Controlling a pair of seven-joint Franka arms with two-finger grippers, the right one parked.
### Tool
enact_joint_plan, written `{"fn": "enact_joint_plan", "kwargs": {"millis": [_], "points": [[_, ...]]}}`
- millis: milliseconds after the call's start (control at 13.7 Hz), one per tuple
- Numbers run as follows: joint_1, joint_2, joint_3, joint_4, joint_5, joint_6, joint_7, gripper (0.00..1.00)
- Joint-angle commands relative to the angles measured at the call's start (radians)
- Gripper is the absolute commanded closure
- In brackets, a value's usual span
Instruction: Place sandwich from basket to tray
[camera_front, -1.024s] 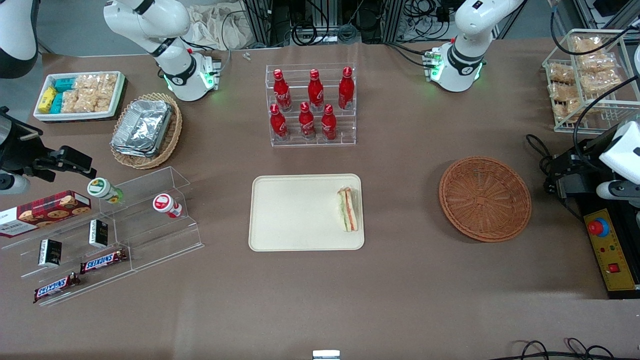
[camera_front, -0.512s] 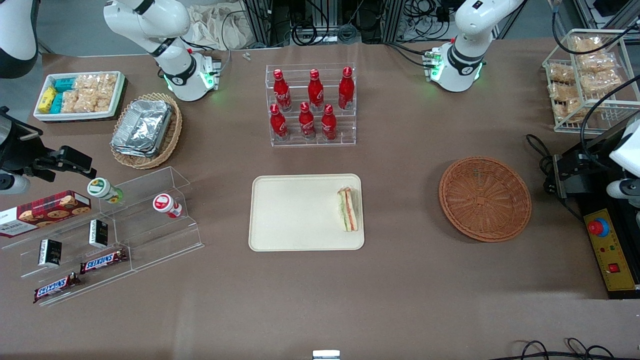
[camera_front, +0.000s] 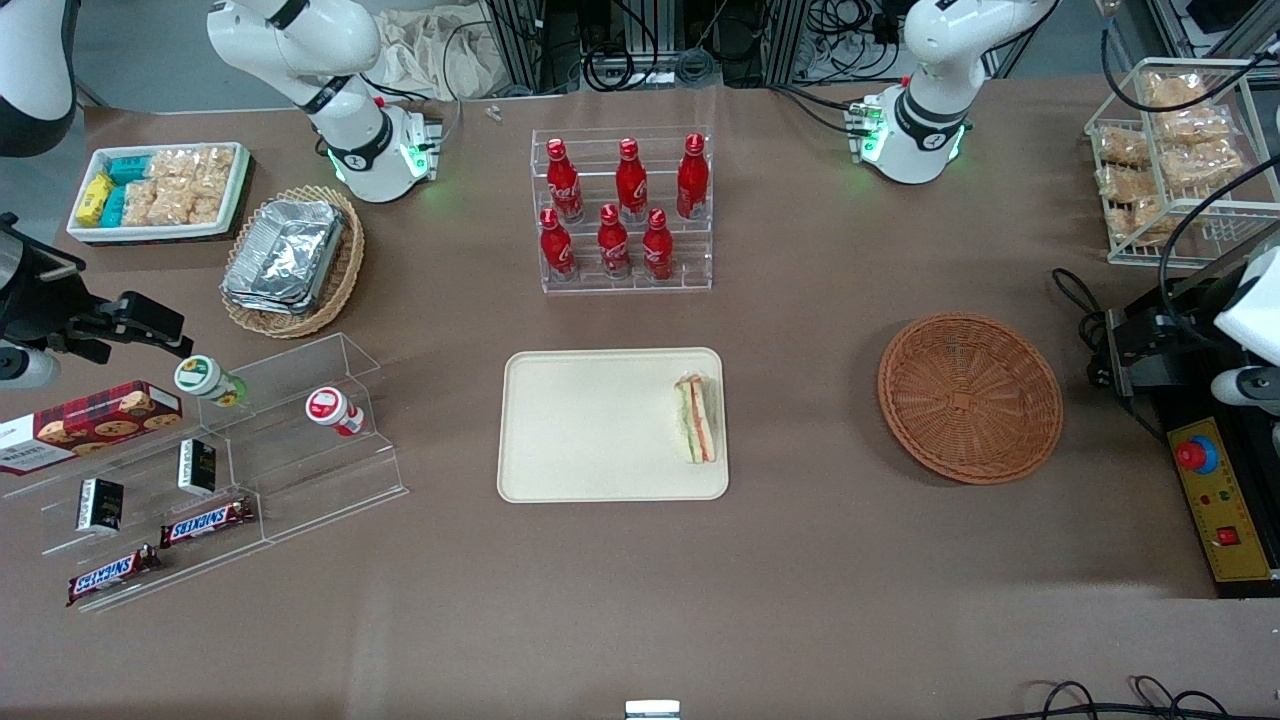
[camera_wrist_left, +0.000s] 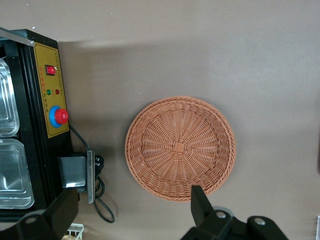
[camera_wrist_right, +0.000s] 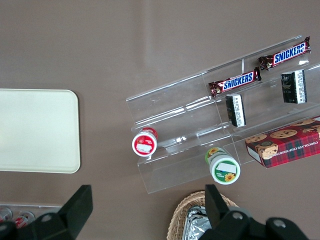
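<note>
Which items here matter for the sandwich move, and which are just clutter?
Job items: sandwich, lying on the tray; basket, nothing in it; gripper, open, above the basket's edge.

Clutter: cola bottles, Snickers bars, cookie box, foil containers, control box.

Reddish-brown woven basket (camera_front: 969, 396); cream tray (camera_front: 590, 430); red-orange-green striped sandwich (camera_front: 697, 418).

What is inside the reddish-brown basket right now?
Nothing: the basket shows only bare weave. The sandwich lies on the tray. The gripper hangs open above the basket's edge, covering none of its inside.
</note>
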Motion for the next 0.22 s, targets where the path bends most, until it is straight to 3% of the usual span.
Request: {"fn": "enact_joint_plan", "kwargs": {"millis": [0, 146], "points": [[-0.196, -0.033, 0.216, 0.006, -0.053, -0.024, 0.002, 0.0], [-0.31, -0.033, 0.34, 0.006, -0.093, -0.024, 0.007, 0.0]]}}
